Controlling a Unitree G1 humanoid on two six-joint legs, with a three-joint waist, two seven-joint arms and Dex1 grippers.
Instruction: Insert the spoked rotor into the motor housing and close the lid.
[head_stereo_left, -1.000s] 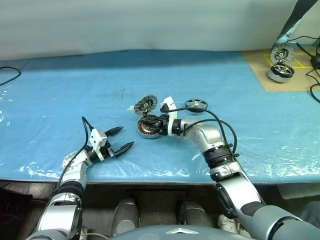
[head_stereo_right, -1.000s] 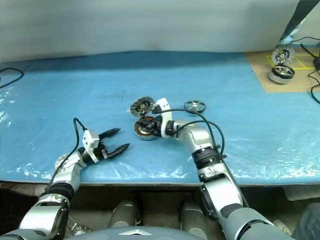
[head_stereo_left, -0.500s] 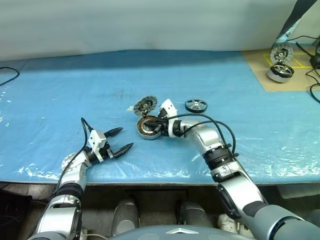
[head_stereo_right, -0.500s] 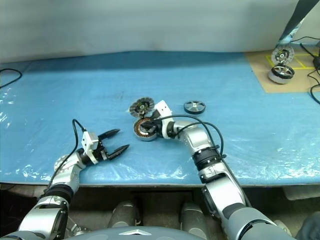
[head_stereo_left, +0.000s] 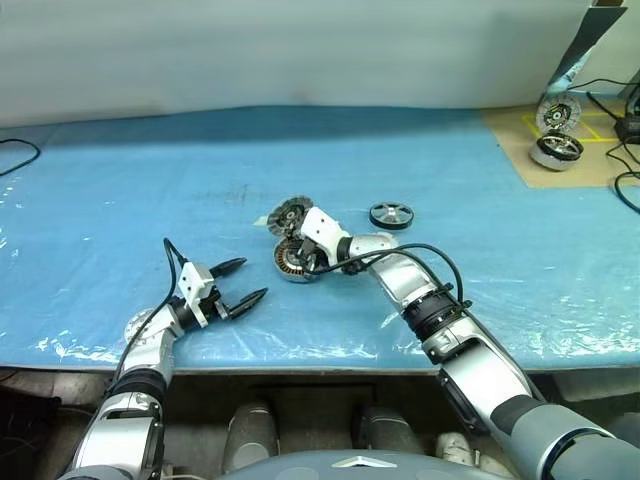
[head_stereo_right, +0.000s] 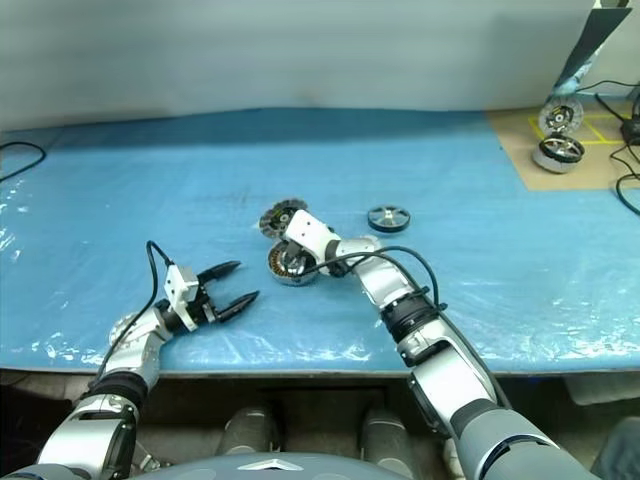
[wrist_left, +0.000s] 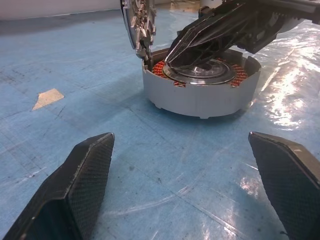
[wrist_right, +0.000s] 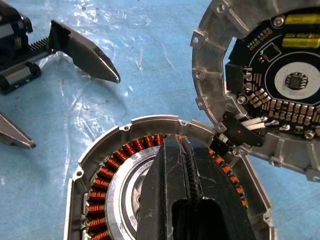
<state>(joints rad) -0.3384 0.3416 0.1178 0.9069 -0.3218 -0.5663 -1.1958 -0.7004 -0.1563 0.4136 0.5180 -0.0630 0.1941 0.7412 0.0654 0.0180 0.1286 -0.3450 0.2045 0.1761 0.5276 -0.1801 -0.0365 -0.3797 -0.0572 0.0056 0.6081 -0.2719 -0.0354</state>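
Right gripper (wrist_right: 187, 165), fingers together, sits inside the housing (head_stereo_left: 296, 259) (lid (head_stereo_left: 290, 214) up). It has rolled since. Left gripper (head_stereo_left: 243, 281) gapes wide, empty.

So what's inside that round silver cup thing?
Inside the motor housing is a ring of copper-orange coils around a silver centre. The right end effector, shut, covers part of the centre.

Table (head_stereo_left: 120, 190) covered in blue plastic sheeting, wrinkled and glossy near front edge. Pale grey wall (head_stereo_left: 300, 50) behind. Tan board (head_stereo_left: 520, 150) at far right corner with yellow tape lines; black cables (head_stereo_left: 625, 180) trailing beside it.
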